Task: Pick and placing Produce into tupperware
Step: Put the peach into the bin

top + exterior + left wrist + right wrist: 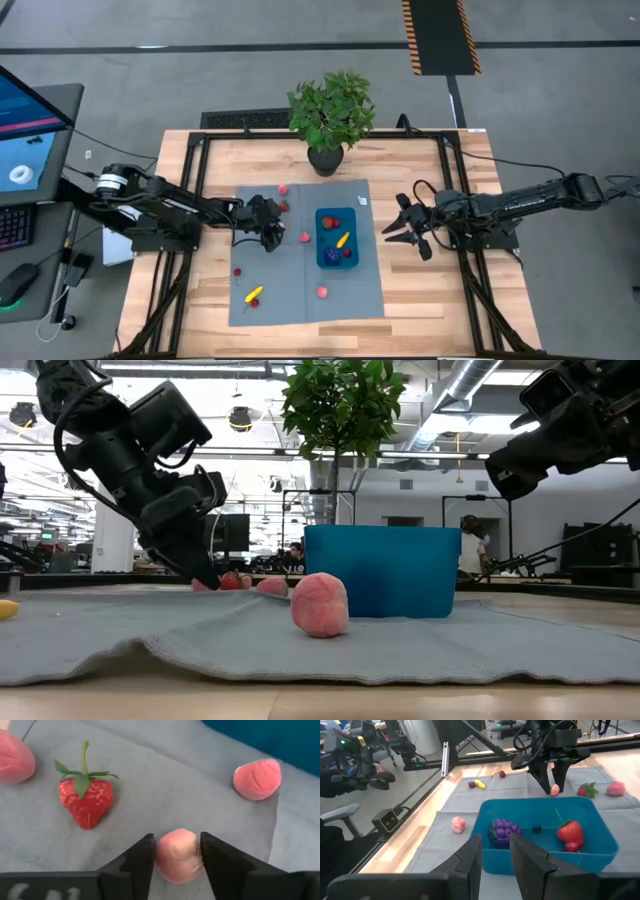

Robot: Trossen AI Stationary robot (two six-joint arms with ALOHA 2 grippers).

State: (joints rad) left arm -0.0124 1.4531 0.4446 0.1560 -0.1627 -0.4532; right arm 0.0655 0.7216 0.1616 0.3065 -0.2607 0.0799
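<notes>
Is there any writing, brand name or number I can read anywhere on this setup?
Pale characters on the left gripper: partly cut off, unreadable.
Monitor beside the table: screen content too small to read.
Blue container, toy fruit, grey mat: no text visible.

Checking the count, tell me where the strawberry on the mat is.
In the high view, the strawberry lies on the mat's left half, beside the left claw, left of the blue container.

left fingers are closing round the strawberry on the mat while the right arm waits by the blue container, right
Not quite. The left gripper has its fingers around a small pink fruit, not the strawberry, which lies untouched on the grey mat nearby; the left wrist view shows this. The rest holds: the right gripper waits beside the blue container.
</notes>
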